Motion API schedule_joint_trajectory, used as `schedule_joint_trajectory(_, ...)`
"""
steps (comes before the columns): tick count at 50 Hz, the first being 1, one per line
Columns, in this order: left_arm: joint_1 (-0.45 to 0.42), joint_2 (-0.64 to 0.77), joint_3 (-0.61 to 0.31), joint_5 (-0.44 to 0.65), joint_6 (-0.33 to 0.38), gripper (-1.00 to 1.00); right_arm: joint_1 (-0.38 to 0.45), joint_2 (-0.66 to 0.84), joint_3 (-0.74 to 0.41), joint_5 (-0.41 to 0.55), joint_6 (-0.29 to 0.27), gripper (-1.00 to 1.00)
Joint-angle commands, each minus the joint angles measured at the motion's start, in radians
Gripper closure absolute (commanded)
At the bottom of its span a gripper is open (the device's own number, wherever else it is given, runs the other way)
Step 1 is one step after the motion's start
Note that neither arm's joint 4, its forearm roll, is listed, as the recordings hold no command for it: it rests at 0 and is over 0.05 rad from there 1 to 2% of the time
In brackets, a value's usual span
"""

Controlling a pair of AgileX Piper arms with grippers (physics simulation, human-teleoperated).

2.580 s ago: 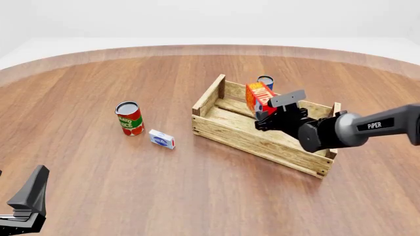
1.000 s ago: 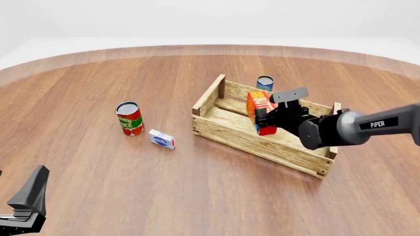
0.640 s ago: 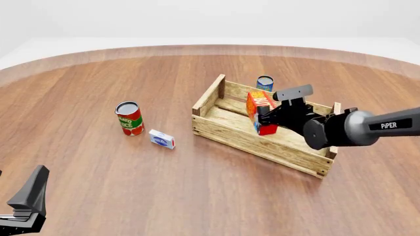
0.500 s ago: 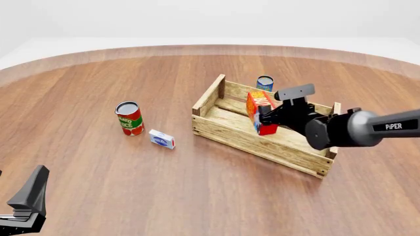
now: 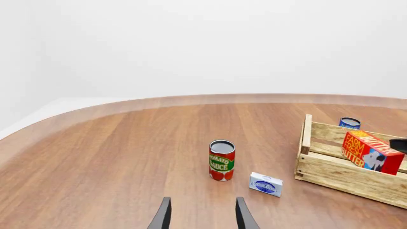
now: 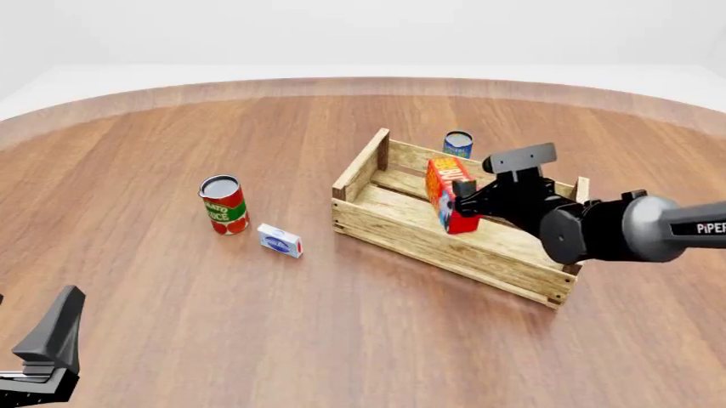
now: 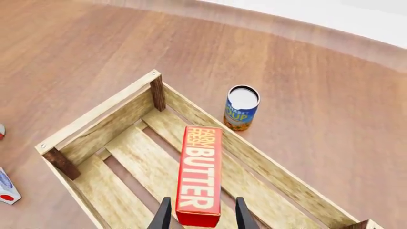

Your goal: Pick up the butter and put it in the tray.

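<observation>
The butter, a red-orange carton with white lettering, lies lengthwise inside the wooden slat tray, near the tray's middle. My right gripper hovers just to the right of it and is open. In the right wrist view the butter lies between the two fingers with a small gap on each side, over the tray floor. My left gripper stays open and holds nothing at the near left edge of the table. From the left wrist the butter shows above the tray wall.
A tomato sauce can and a small blue-and-white box sit left of the tray. A blue can stands just behind the tray's far wall. The round wooden table edge curves along the back.
The right arm lowered the butter into the tray, then drew back slightly to the right while the butter stayed put. The left arm has not moved.
</observation>
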Motion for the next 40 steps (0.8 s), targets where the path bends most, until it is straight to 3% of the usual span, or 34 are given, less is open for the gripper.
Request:
schedule_joint_trajectory(1,0.0,0.0,0.0,0.0,0.0,-1.0,-0.001,-0.04,0.036,-0.008,-0.001,-1.0)
schedule_joint_trajectory(40,0.0,0.0,0.0,0.0,0.0,-1.0,-0.054,-0.184,0.196,-0.064,0.018,-1.0)
